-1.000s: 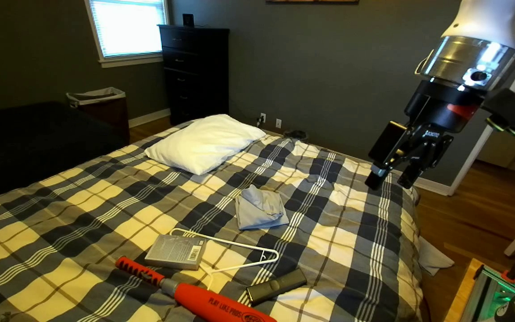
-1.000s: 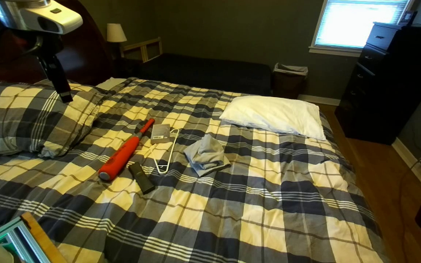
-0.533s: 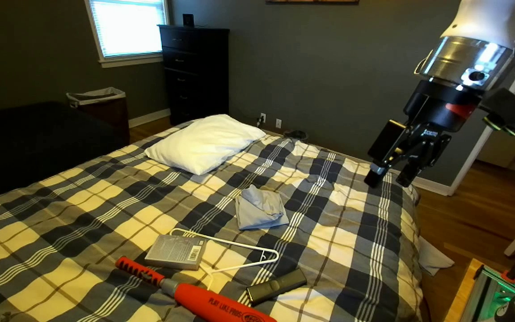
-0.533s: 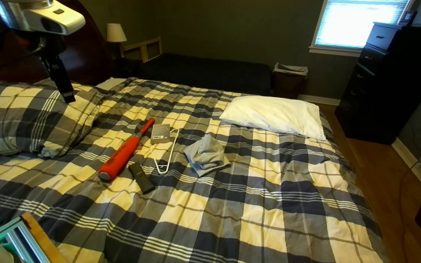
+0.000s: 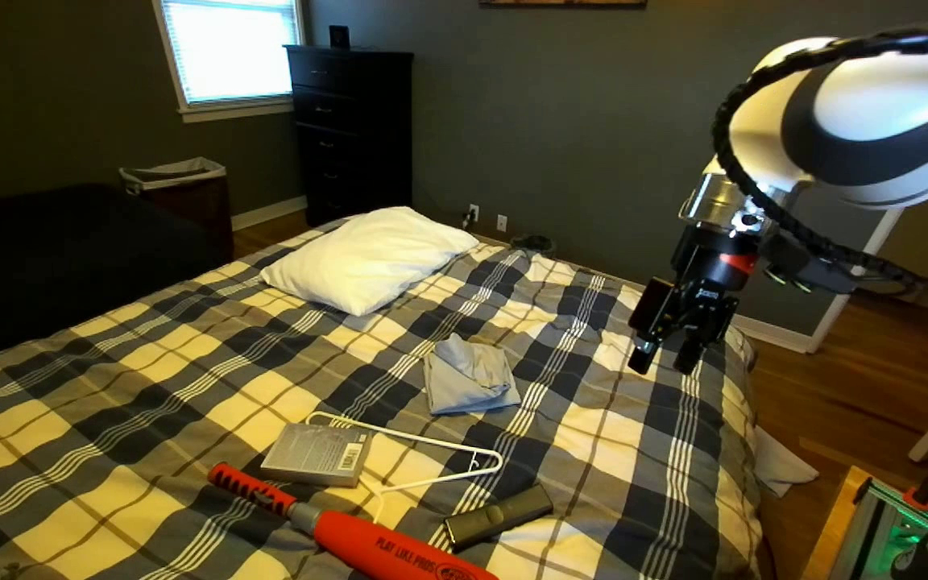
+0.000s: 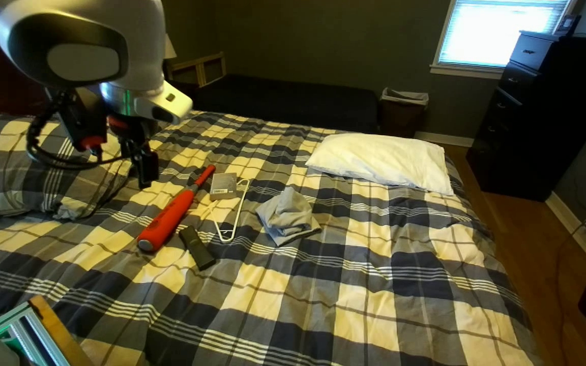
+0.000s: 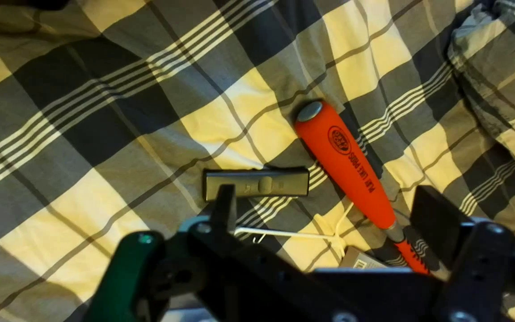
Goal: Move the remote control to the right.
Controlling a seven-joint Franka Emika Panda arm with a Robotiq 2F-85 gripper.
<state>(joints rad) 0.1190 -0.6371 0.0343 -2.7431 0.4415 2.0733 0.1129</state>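
The remote control (image 5: 499, 515) is a slim dark oblong bar lying flat on the plaid bed. It shows in both exterior views (image 6: 197, 248) and in the wrist view (image 7: 280, 183), beside the thick end of the red bat. My gripper (image 5: 664, 362) is open and empty, in the air above the bed and apart from the remote. It also shows in an exterior view (image 6: 145, 178), though its jaws overlap there. In the wrist view my gripper (image 7: 327, 203) has its fingers wide apart. One fingertip (image 7: 225, 201) covers a small part of the remote's lower edge.
A red bat (image 5: 383, 544) lies close beside the remote. A white hanger (image 5: 432, 441), a light grey flat case (image 5: 315, 453) and a folded grey cloth (image 5: 470, 374) lie nearby. A white pillow (image 6: 382, 160) is farther off. A plaid pillow (image 6: 18, 168) lies near the arm.
The arm and gripper have come lower, moving left in one exterior view and right in the other. The gripper stays open. The remote and the other things on the bed have not moved.
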